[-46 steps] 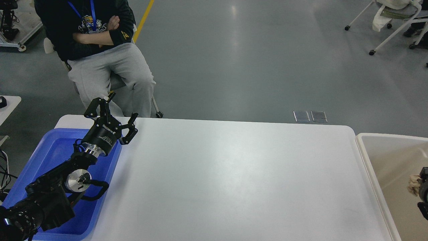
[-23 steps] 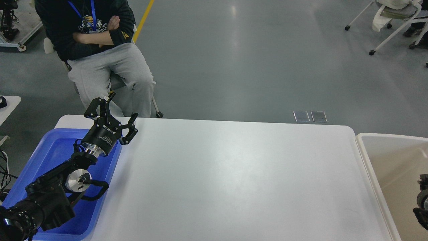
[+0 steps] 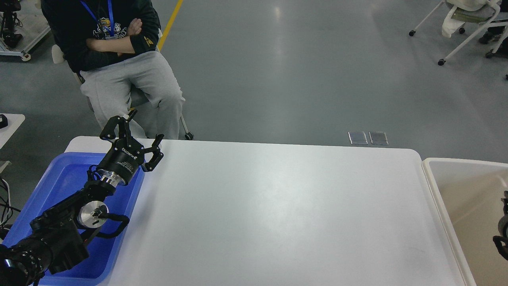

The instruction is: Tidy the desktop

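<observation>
Left hand [image 3: 135, 133] hovers over the far edge of the blue tray [image 3: 63, 178], fingers spread wide, holding nothing and touching nothing; same pose as a second ago. White desktop surface [image 3: 278, 214] fills the middle of the view between the tray and the beige tub [image 3: 440, 190], and nothing lies on it. What changed: the right hand [image 3: 503, 234] sat over the tub with a pale scrap next to it a second ago. Now it's pulled back to the frame edge, the scrap is out of sight, only a dark sliver shows, and I can't tell its finger state. My read: tidy looks about done.
</observation>
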Controlling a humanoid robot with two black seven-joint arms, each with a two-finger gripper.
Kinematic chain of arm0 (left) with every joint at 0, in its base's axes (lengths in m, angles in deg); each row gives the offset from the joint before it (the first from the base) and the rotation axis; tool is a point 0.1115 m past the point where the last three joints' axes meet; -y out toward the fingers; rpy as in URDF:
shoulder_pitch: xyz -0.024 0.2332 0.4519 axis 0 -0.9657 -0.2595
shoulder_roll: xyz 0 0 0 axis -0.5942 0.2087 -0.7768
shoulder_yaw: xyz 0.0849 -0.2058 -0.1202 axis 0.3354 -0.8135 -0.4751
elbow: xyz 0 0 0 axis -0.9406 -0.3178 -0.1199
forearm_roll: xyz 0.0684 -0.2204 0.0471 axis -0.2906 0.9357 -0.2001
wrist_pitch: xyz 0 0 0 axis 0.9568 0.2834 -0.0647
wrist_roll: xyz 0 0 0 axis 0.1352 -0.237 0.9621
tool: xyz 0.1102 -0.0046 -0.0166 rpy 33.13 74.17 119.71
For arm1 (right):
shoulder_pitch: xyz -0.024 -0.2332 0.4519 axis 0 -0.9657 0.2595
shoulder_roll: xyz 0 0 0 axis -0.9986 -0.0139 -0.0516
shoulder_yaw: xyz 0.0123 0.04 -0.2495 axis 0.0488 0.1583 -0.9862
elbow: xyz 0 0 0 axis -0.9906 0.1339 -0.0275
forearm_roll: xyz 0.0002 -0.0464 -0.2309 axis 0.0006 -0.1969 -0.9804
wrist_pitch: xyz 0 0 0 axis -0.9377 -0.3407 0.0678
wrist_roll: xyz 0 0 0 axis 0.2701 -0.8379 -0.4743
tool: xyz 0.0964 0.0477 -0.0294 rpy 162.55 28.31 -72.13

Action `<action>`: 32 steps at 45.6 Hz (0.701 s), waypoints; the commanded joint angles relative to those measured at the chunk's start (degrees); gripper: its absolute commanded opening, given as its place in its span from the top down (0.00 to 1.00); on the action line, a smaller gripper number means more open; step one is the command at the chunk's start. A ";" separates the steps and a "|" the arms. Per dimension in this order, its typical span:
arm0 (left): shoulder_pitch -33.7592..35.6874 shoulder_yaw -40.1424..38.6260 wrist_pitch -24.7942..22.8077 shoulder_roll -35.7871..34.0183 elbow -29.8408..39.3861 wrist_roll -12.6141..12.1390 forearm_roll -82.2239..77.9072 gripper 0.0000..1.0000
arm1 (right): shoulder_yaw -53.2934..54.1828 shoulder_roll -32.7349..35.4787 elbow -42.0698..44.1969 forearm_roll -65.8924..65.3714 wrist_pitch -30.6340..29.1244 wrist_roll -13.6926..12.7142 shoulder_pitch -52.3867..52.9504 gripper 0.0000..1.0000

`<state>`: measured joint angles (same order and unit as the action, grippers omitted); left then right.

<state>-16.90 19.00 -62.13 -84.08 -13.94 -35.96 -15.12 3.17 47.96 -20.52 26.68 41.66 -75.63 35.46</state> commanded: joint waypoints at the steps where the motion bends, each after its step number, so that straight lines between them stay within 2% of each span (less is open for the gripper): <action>1: 0.00 0.00 0.00 0.00 0.00 0.00 0.00 0.00 | 3.87 0.51 -0.57 1.93 -0.57 0.33 6.30 0.01; 8: 0.00 0.00 0.00 0.00 0.00 0.00 0.00 0.00 | 8.44 0.60 -4.52 2.47 -0.84 0.24 12.10 0.01; 18: 0.00 0.00 0.00 0.00 0.00 0.00 0.00 0.00 | 14.85 1.22 -14.80 2.55 -0.92 -0.02 19.13 0.00; 32: 0.00 0.00 0.00 0.00 0.00 0.00 0.00 0.00 | 24.61 0.95 -38.26 2.55 -1.27 -0.02 20.72 0.00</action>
<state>-16.89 19.00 -62.13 -84.08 -13.94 -35.96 -15.12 19.52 48.95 -42.18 29.13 40.70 -75.61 54.34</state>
